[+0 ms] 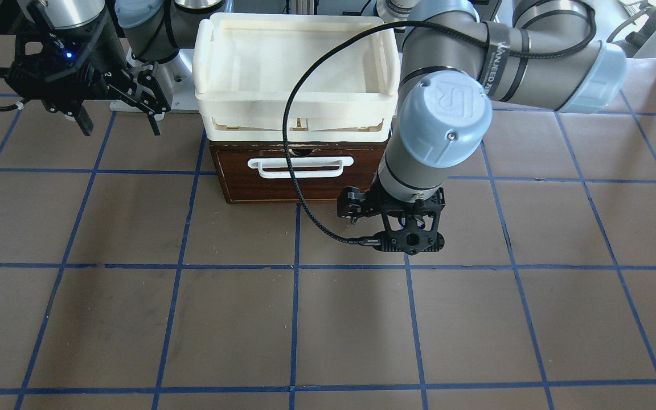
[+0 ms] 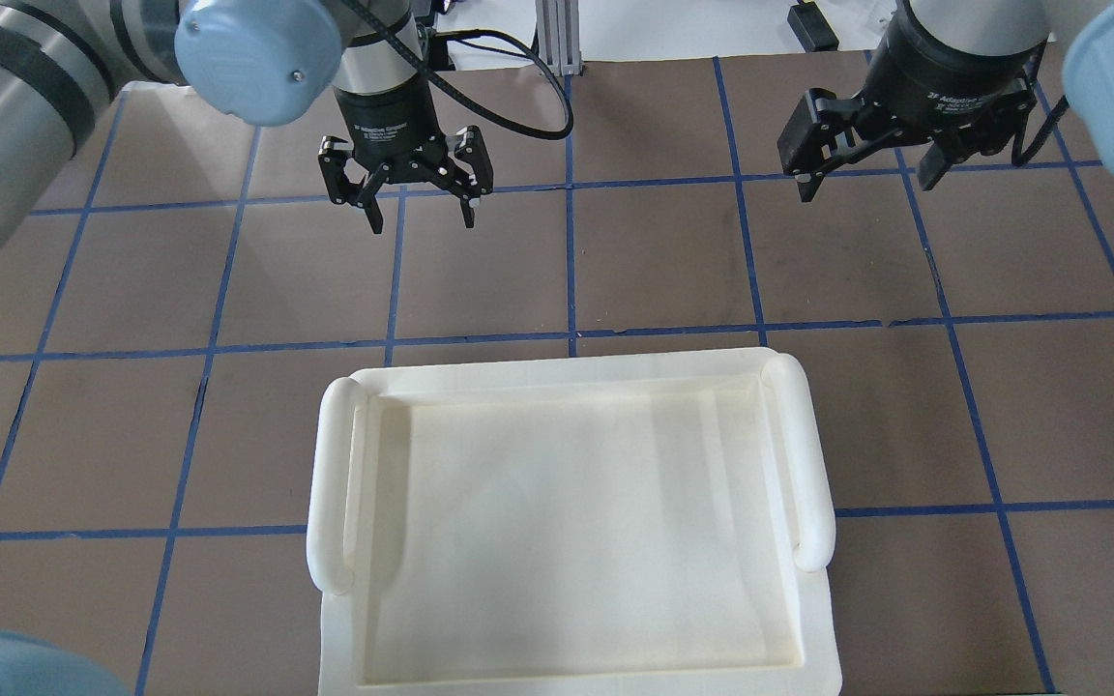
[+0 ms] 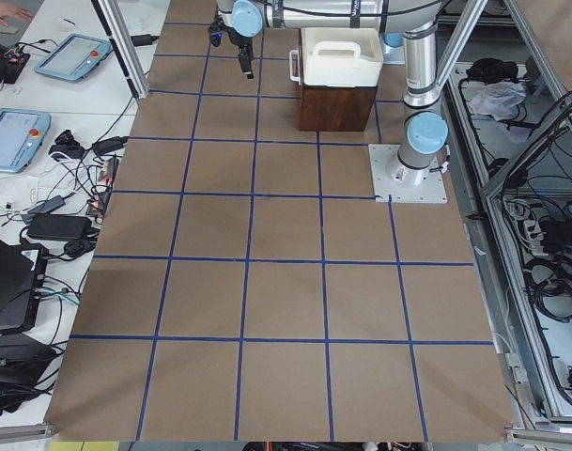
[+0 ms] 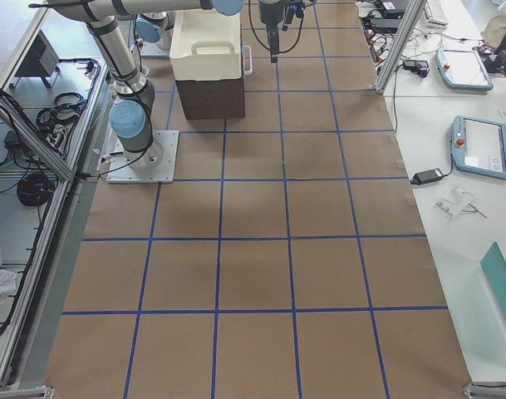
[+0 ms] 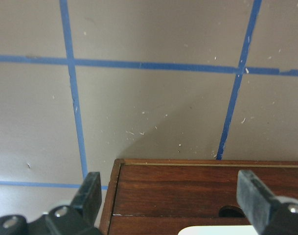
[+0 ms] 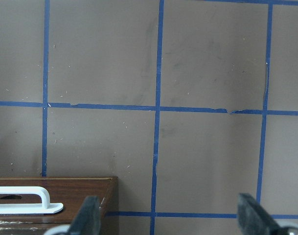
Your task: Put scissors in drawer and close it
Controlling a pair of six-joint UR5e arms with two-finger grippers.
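The dark brown drawer (image 1: 299, 188) with its white bar handle (image 1: 300, 167) stands under a cream tray; none of its pale interior shows. The scissors are in no view. My left gripper (image 2: 419, 215) is open and empty, pointing down just in front of the drawer front near its end on my left. In the left wrist view (image 5: 171, 183) the top of the drawer front (image 5: 188, 188) lies between the fingers. My right gripper (image 2: 866, 184) is open and empty, held high to the drawer's other side (image 1: 121, 130). The right wrist view shows the handle's end (image 6: 26, 199).
A cream-white plastic tray (image 2: 330, 483) sits on top of the drawer box (image 1: 294, 108) and hides it from overhead. The left arm's black cable (image 1: 289, 142) loops in front of the drawer front. Brown table with a blue tape grid (image 1: 294, 319) stretches in front.
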